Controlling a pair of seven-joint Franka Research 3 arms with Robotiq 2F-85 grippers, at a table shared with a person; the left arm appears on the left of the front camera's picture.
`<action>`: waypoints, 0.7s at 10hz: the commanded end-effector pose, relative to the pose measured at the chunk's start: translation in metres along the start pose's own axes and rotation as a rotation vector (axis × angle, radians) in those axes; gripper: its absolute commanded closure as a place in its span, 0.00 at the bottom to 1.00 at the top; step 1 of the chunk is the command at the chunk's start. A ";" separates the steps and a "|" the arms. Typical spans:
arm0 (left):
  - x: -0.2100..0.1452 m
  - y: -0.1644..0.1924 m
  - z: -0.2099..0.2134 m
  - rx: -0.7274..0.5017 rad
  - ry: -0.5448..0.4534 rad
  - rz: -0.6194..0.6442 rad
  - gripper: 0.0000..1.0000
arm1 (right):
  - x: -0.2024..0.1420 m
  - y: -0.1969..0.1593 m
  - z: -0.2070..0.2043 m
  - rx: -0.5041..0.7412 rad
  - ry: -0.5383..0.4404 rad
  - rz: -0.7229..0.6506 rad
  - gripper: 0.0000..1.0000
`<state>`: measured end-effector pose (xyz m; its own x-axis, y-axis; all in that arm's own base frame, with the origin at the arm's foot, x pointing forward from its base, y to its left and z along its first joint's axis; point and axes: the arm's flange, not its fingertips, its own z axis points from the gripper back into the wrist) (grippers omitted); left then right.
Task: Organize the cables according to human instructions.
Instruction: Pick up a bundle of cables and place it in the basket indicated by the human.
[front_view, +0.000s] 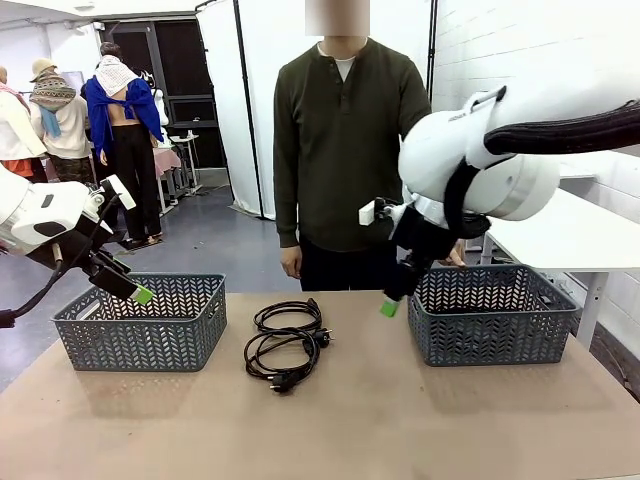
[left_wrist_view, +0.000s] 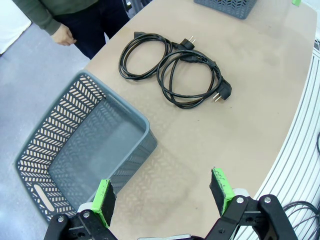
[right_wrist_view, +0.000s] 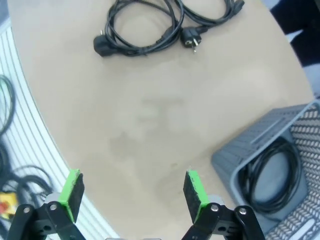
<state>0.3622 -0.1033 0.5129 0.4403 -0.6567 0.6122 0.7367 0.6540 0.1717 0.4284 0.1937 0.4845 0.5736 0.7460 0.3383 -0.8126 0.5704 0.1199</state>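
Note:
Two black cable bundles lie side by side at the table's middle, the far one and the near one. A third cable lies coiled inside the right basket. My left gripper hangs open and holds nothing over the near rim of the left basket. Just left of the right basket, my right gripper is open above bare table. The human stands behind the table with arms down, one hand at the side.
The table's front edge curves close under both wrist views. Loose cords lie on the white ribbed surface beyond it. A white table stands at the right behind the right basket.

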 end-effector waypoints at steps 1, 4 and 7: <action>-0.001 0.002 0.000 -0.001 -0.002 0.006 0.00 | 0.029 0.004 -0.006 0.046 0.033 -0.220 0.00; -0.001 0.002 0.000 -0.001 -0.002 0.006 0.00 | 0.049 0.012 -0.032 0.025 0.072 -0.405 0.00; -0.001 0.002 0.000 -0.001 -0.002 0.006 0.00 | 0.044 0.014 -0.036 0.041 0.073 -0.399 0.00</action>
<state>0.3622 -0.1033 0.5129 0.4404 -0.6567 0.6123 0.7366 0.6541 0.1717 0.4460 0.2541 0.4639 0.8542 0.4882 0.1792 -0.5199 0.8100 0.2714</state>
